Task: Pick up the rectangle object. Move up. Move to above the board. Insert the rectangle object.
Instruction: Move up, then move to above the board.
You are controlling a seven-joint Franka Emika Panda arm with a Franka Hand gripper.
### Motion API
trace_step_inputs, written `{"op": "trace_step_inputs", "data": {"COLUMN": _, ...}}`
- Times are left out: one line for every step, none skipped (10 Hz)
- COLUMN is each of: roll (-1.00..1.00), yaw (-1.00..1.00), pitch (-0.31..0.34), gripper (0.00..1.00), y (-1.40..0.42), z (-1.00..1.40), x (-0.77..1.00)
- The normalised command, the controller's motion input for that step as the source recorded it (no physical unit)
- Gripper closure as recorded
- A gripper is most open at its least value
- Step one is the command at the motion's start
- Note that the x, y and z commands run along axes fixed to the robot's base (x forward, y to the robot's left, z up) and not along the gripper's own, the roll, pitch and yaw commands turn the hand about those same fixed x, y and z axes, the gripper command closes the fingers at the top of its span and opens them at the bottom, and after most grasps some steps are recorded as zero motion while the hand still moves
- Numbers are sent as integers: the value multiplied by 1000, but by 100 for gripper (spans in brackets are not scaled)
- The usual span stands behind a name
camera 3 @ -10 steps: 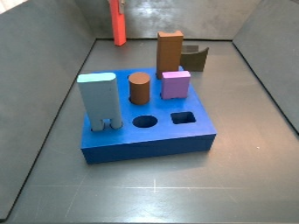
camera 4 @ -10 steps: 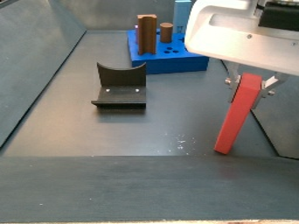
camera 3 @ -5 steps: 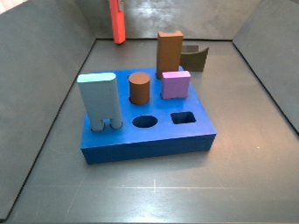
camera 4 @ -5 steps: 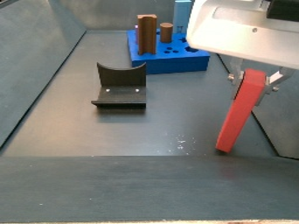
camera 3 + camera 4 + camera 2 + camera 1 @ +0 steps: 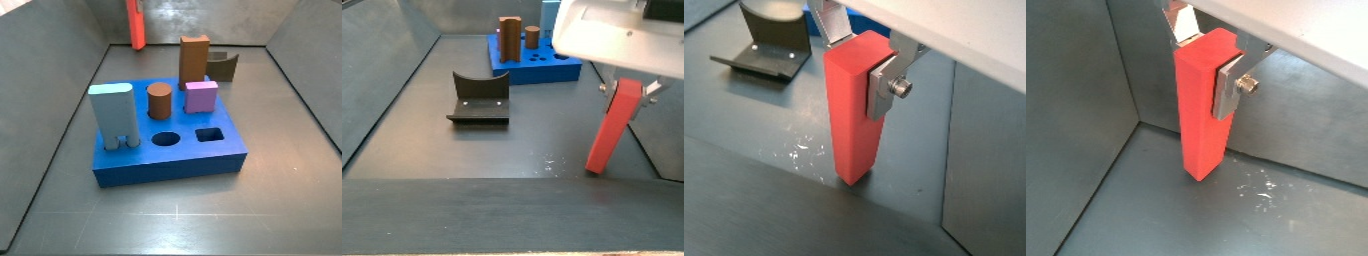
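Red-orange rectangle object [image 5: 613, 125], a long slim bar at right, is pinched near its top by our pincer [image 5: 862, 68]; tilted, it could jam entering the blue board [image 5: 171, 150]

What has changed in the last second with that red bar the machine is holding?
Very little. The gripper stays shut on the rectangle object, its fingers clamped near the bar's top. In a side view the bar's lower end has barely shifted, and its tilt looks the same; whether it has left the floor I cannot tell. The board, the pieces on it and the fixture have not moved.
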Motion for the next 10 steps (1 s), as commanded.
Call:
{"op": "trace_step_inputs", "data": {"roll": -12, "yaw": 0, "pitch": 65, "gripper": 100, "y": 4, "z": 740, "x": -60}}
{"op": "trace_step_inputs", "data": {"roll": 8, "yaw": -2, "pitch": 75, "gripper": 100, "y": 5, "z": 643, "x": -46}}
{"op": "trace_step_inputs", "data": {"roll": 30, "yaw": -2, "pitch": 85, "gripper": 100, "y": 5, "z": 539, "x": -33}}
{"op": "trace_step_inputs", "data": {"roll": 55, "yaw": 4, "pitch": 99, "gripper": 100, "y": 7, "z": 400, "x": -19}}
{"op": "trace_step_inputs", "data": {"roll": 66, "yaw": 11, "pitch": 110, "gripper": 100, "y": 5, "z": 300, "x": -13}}
{"op": "trace_step_inputs", "data": {"roll": 69, "yaw": 15, "pitch": 115, "gripper": 100, "y": 5, "z": 203, "x": -9}}
{"op": "trace_step_inputs", "data": {"roll": 352, "yaw": -351, "pitch": -230, "gripper": 100, "y": -170, "z": 1000, "x": 1}}
{"op": "trace_step_inputs", "data": {"roll": 332, "yaw": -328, "pitch": -226, "gripper": 100, "y": -179, "z": 1000, "x": -6}}
{"op": "trace_step_inputs", "data": {"roll": 287, "yaw": -233, "pitch": -186, "gripper": 100, "y": -162, "z": 1000, "x": -36}}
{"op": "trace_step_inputs", "data": {"roll": 232, "yaw": -123, "pitch": -117, "gripper": 100, "y": -135, "z": 1000, "x": -51}}
